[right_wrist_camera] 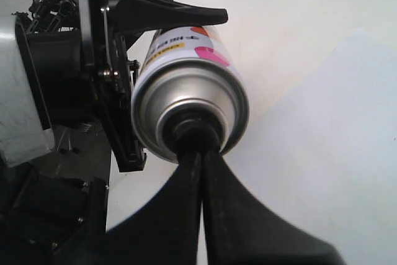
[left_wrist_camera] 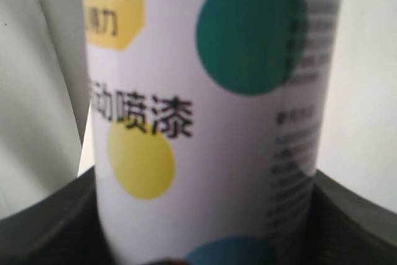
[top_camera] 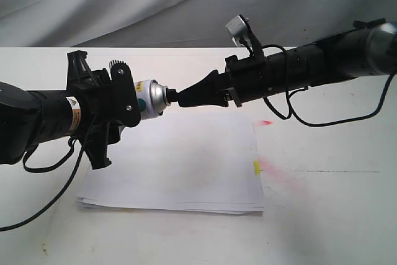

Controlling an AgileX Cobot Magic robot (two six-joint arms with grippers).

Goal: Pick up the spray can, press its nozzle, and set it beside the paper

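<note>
My left gripper (top_camera: 127,100) is shut on the spray can (top_camera: 151,97) and holds it lying sideways in the air above the paper (top_camera: 186,172), its silver dome facing right. In the left wrist view the can's white label (left_wrist_camera: 211,122) with teal and yellow dots fills the frame between dark fingers (left_wrist_camera: 43,228). My right gripper (top_camera: 175,97) is shut, and its joined tips press on the black nozzle (right_wrist_camera: 193,130) at the middle of the dome (right_wrist_camera: 186,100). The paper is a white stack with a small yellow tab (top_camera: 256,167) on its right edge.
Red spray marks (top_camera: 268,122) stain the white table (top_camera: 329,215) to the right of the paper. Cables (top_camera: 49,203) hang from both arms. A grey cloth backdrop (top_camera: 155,4) stands behind the table.
</note>
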